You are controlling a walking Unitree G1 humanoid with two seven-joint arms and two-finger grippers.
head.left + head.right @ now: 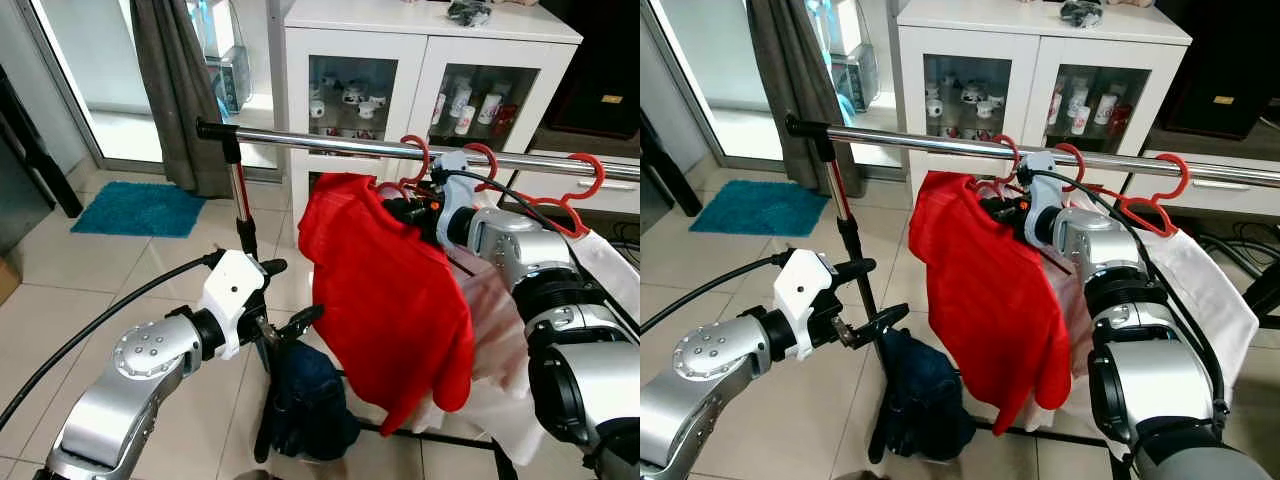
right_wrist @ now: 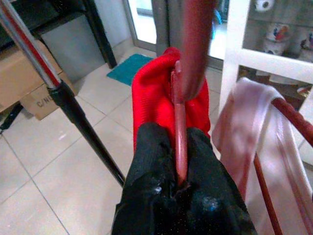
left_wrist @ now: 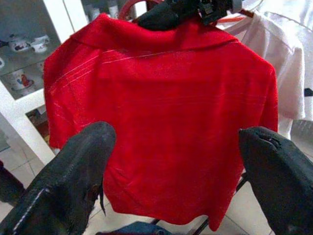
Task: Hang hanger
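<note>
A red shirt hangs on a red hanger just below the chrome rail. The hanger's hook curves over the rail; whether it rests on the rail I cannot tell. My right gripper is shut on the hanger's neck under the hook, at the shirt's collar, and its black fingers pinch the red stem. My left gripper is open, low and left of the shirt, facing its back without touching it.
Two more red hangers sit further right on the rail, carrying a pink garment and a white shirt. A dark blue garment lies at the rack's base. Behind stand a white glass-door cabinet, a grey curtain and a teal mat.
</note>
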